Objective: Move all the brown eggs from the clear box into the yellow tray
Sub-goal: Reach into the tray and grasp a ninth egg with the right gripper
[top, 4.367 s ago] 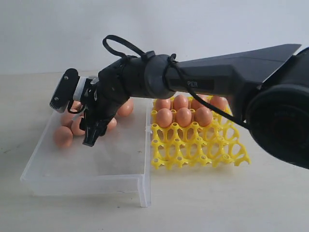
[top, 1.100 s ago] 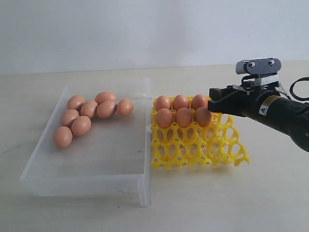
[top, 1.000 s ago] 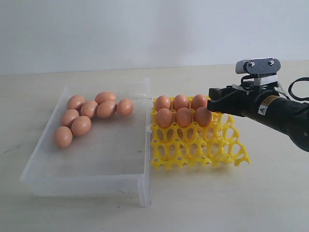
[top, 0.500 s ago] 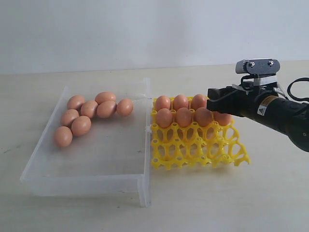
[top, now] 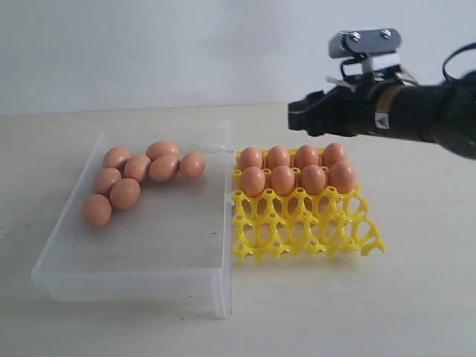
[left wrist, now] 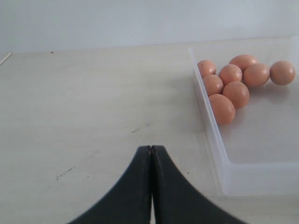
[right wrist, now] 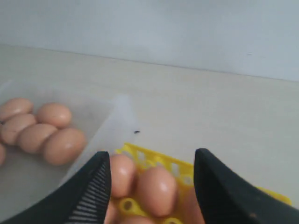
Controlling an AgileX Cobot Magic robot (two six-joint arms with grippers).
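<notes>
Up from the yellow tray (top: 300, 220) has risen the right gripper (top: 299, 117), jaws apart and empty. Eight brown eggs (top: 282, 179) fill the tray's two 12 o'clock rows; eight more cluster at 11 o'clock in the clear box (top: 149, 242). Left gripper (left wrist: 151, 151): jaws together.

R gripper (right wrist: 152, 155) spread over brown eggs (right wrist: 156, 189) in yellow tray (right wrist: 134, 152), clear box (right wrist: 111, 120) adj.

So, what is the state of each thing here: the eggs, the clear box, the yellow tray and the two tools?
clear box: no lid, partly filled.
eggs in box: eight, loose, clustered far left.
yellow tray: two far rows full, near rows empty.
eggs in tray: eight, each in a cup.
left tool: shut, empty.
right tool: open, empty, above the tray.
</notes>
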